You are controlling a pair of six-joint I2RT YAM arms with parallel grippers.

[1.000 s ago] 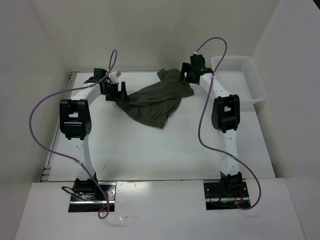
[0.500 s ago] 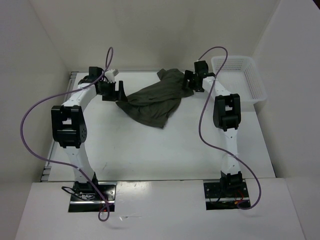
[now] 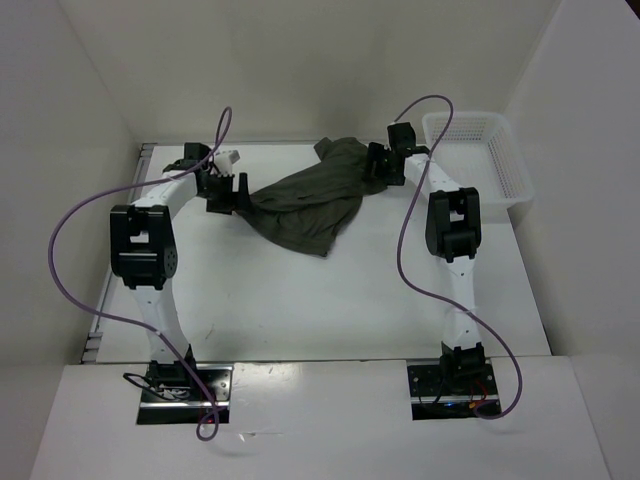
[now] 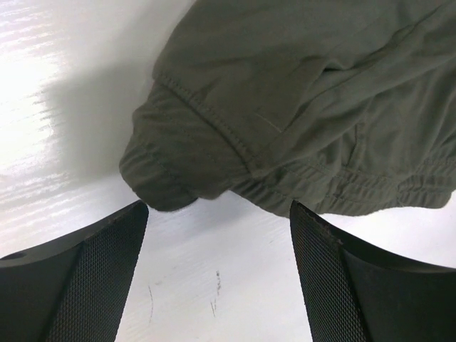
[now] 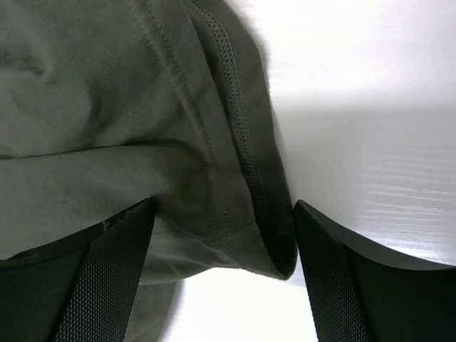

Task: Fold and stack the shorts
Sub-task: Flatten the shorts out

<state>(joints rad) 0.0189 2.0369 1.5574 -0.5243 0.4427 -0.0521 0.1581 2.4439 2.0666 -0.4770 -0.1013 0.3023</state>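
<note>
Top external: left gripper (image 3: 226, 194) spread wide, holding nothing, at waistband end of shorts (image 3: 305, 205); right gripper (image 3: 378, 166) spread wide astride a hem, unclamped. Shorts crumpled far-centre on white table (image 3: 300, 300); mesh basket (image 3: 476, 156) far right.

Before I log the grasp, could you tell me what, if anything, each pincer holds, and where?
Nothing is held: the left pincer stands open at the shorts' waistband corner, the right pincer open astride a hem.
</note>
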